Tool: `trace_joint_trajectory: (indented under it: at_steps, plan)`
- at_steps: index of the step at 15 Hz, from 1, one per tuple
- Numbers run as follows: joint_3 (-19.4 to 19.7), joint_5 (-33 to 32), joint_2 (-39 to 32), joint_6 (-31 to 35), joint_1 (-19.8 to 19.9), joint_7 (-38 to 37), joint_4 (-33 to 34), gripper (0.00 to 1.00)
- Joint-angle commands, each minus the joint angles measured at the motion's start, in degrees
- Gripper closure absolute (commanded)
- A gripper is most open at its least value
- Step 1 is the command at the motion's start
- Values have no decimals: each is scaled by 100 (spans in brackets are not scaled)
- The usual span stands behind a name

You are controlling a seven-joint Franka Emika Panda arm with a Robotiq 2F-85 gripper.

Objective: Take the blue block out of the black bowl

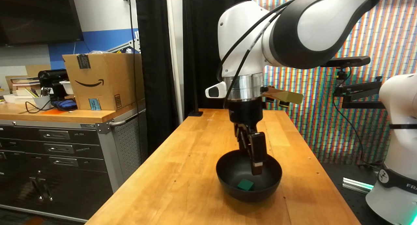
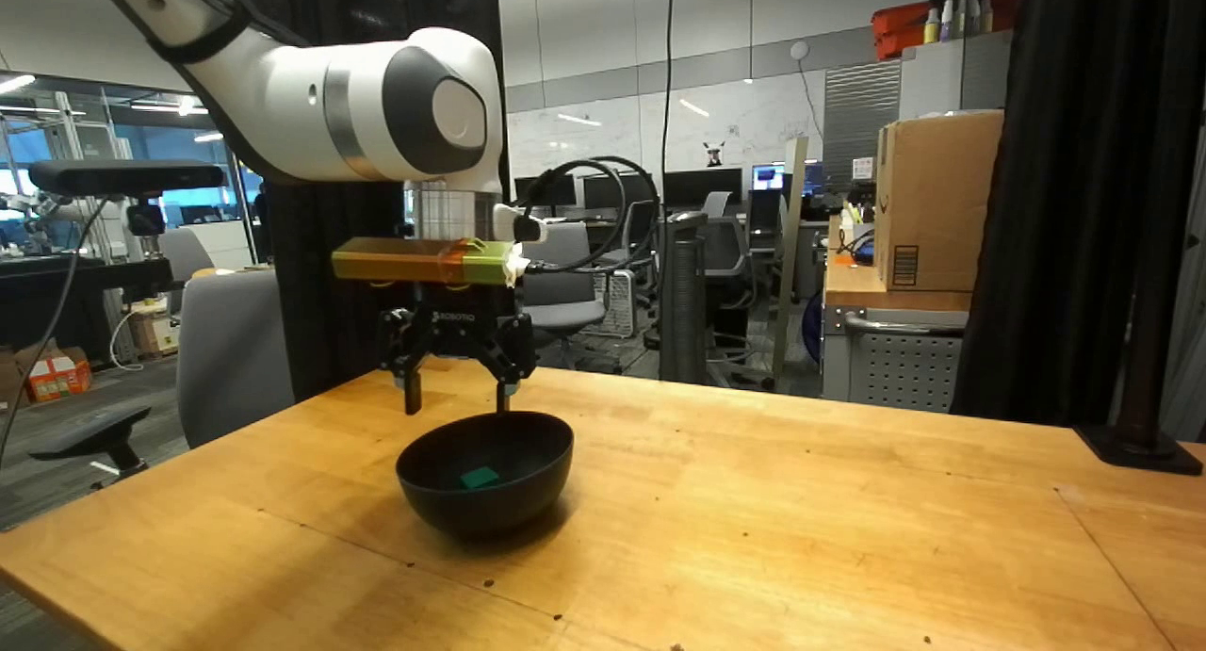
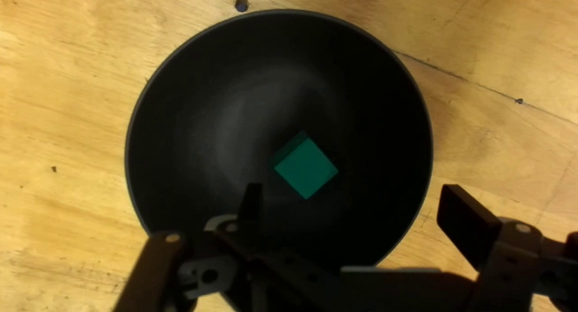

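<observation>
**A:** why's your gripper [image 2: 458, 404] hanging there with nothing in it?

**Me:** I want the fingers [image 2: 413, 395] wide apart so the blue block [image 3: 307, 169] fits between. It's sitting inside the black bowl [image 3: 180, 113], cornerwise to them, and in my wrist view one shows just outside the bowl. I'd guess I need a twist and a shift over before going down, or I'll clip it.
</observation>
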State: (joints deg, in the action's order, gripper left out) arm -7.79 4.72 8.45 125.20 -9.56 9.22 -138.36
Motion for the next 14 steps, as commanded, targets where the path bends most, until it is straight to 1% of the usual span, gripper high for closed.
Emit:
trace_joint_trajectory:
  at_steps: [1, 7, 14]
  plan:
    - [8, 31, -169, 189, 6, 31, 103, 0]
    - [8, 26, -492, 367, 25, 43, 142, 0]
    - [3, 28, -787, 419, 53, 58, 292, 0]
